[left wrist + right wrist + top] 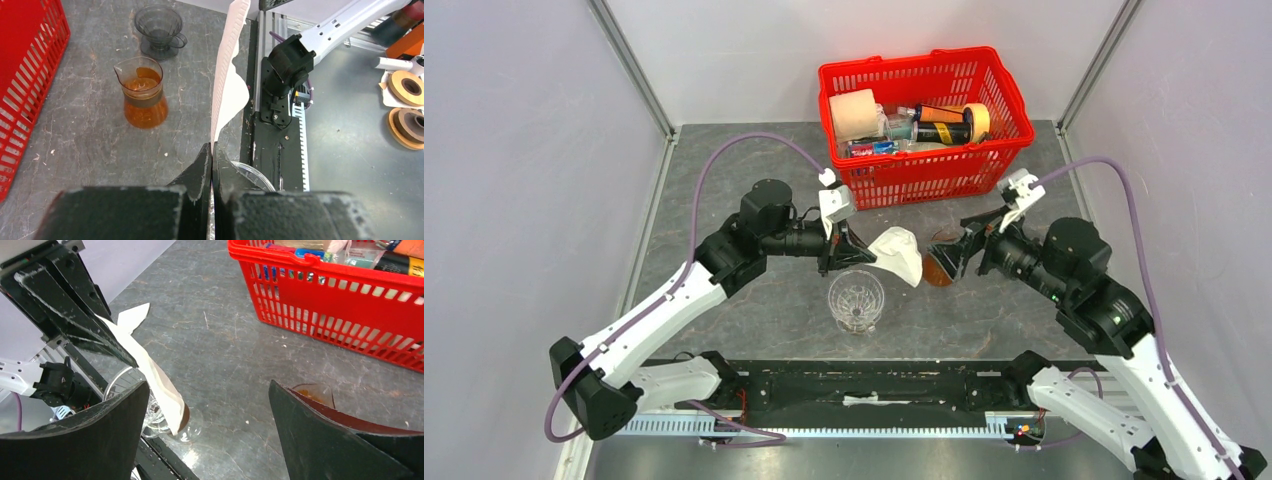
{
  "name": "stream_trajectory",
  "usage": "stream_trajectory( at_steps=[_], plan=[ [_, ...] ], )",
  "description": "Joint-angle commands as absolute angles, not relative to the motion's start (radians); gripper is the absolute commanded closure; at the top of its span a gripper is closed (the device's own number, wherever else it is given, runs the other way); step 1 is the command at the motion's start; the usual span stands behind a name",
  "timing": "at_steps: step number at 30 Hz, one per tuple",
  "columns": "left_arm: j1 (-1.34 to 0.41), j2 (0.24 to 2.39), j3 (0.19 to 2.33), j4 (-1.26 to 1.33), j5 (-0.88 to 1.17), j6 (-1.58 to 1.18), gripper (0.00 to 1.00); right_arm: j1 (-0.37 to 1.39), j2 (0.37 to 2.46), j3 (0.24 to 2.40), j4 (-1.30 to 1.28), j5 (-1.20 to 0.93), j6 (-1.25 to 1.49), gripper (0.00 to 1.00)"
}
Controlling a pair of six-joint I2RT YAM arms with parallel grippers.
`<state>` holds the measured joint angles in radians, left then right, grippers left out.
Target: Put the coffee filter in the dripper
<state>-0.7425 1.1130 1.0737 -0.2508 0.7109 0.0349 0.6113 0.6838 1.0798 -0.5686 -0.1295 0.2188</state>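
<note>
The white paper coffee filter [899, 255] hangs in the air, pinched at one edge by my left gripper [859, 255], which is shut on it. In the left wrist view the filter [230, 75] stands up from the closed fingertips of the left gripper [212, 150]. The dripper [856, 300], a clear faceted glass cone, stands upright on the table just below and in front of the filter; only its rim [250, 172] shows past the left fingers. My right gripper [946, 258] is open and empty, to the right of the filter [150, 370] and the dripper [120, 382].
A small glass carafe of brown liquid [142, 97] stands beside my right gripper [209, 385], close to its right finger. A dark smoky-grey cup [160, 30] sits beyond it. A red basket [924, 120] with bottles and rolls stands at the back.
</note>
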Motion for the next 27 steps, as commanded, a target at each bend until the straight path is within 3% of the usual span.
stream_trajectory(
  at_steps=[1, 7, 27],
  plan=[
    [-0.741, 1.126, 1.113, -0.258, 0.755, 0.086, 0.98, 0.613, 0.753, 1.146, -0.479, -0.232, 0.193, 0.03],
    [-0.741, 1.142, 1.118, -0.264, 0.752, 0.087, 0.98, 0.613, 0.776, 1.166, -0.466, -0.31, 0.197, 0.03],
    [-0.741, 1.145, 1.125, -0.284, 0.793, 0.116, 0.98, 0.614, 0.804, 1.176, -0.538, -0.106, 0.176, 0.03]
  ],
)
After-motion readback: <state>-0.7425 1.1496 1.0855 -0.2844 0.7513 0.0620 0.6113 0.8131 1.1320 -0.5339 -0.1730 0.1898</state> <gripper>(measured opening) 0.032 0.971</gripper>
